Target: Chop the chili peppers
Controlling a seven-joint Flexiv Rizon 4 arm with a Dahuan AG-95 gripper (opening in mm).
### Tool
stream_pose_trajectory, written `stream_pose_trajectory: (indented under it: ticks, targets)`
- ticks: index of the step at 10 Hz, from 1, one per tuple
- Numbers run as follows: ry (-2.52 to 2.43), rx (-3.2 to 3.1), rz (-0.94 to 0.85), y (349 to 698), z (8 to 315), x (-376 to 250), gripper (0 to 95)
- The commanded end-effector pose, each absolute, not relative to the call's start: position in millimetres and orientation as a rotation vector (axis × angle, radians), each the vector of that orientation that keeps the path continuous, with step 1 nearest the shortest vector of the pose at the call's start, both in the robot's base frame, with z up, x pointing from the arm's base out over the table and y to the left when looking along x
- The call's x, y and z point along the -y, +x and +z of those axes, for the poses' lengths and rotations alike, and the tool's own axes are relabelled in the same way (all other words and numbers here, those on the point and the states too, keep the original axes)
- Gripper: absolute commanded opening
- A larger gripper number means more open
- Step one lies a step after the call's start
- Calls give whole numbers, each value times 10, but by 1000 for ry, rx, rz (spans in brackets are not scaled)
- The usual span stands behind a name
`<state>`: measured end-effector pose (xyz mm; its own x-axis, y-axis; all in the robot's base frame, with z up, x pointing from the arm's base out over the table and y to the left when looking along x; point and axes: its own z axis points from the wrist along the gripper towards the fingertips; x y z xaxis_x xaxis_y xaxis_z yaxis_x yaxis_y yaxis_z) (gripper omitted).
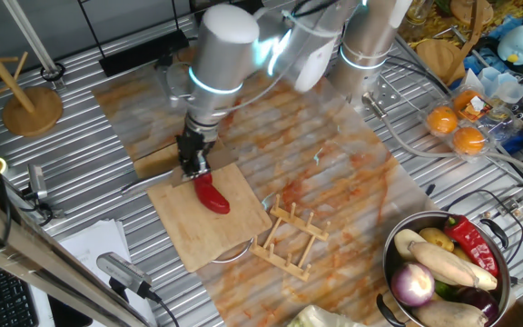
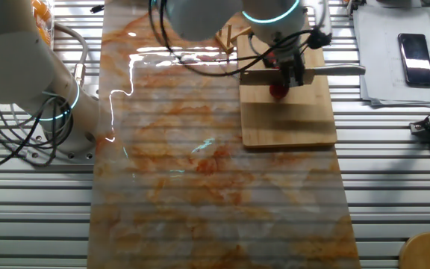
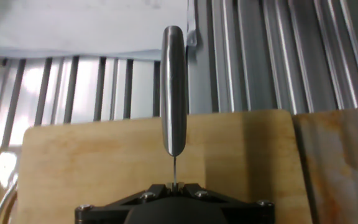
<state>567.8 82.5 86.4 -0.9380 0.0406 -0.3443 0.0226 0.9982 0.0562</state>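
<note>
Arm point(image 1: 243, 54) bent low over bamboo cutting board point(image 1: 209, 216). Gripper point(image 1: 192, 165) pinching knife, steel handle point(image 3: 173, 87) jutting past board edge. Chili pepper point(image 1: 212, 194) whole on board, just below fingers; hand view hides it. Orange-streaked mat point(image 2: 200, 164) over ribbed metal table point(image 1: 80, 154).

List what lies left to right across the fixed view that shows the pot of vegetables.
wooden stand → gripper → chili pepper on the cutting board → small wooden rack → pot of vegetables
</note>
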Motion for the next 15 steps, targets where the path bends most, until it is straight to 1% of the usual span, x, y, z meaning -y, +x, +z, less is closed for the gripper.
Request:
stream_pose_trajectory:
  ticks: [1,4,6,8,10,11,15]
  targets:
    - [41,-2807,106,5841,552,-928,0]
    - [46,-2785,92,5932,414,-952,0]
    - [32,-2803,62,5936,473,-903,0]
    - [26,-2805,72,5932,498,-865,0]
    - [51,-2788,158,5933,518,-894,0]
    - [39,-2800,120,5932,523,-896,0]
    - [-31,-2826,87,5754,434,-820,0]
